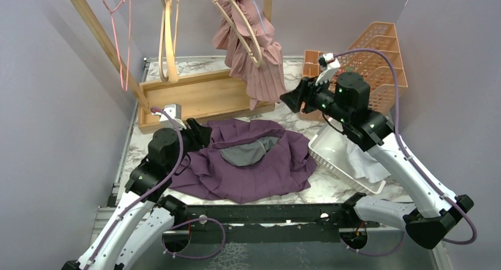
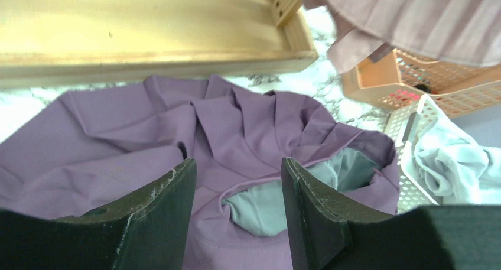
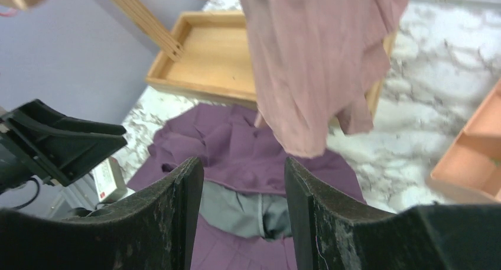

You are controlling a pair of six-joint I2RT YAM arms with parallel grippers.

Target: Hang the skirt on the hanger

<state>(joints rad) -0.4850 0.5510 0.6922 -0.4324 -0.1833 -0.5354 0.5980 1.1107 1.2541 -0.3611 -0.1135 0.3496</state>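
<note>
**A:** Where is the pink skirt (image 1: pixel 254 69)?

**B:** Hanging behind a wooden hanger (image 1: pixel 244 35) on the rack; its pleated hem hangs over the rack's wooden base tray (image 1: pixel 195 96).

**A:** And the right gripper (image 3: pixel 243 166)?

**B:** Raised just beside the hem; jaws parted wide, nothing between them.

**A:** The left gripper (image 2: pixel 236 166)?

**B:** Well above a purple skirt (image 1: pixel 260 175) that lies crumpled on the marble table (image 1: pixel 331 190), grey lining showing; fingers apart and empty.

**A:** What else is there?

**B:** A white basket (image 1: pixel 324 155) with pale cloth to the right of the purple skirt; orange baskets (image 1: pixel 378 51) behind it.
</note>
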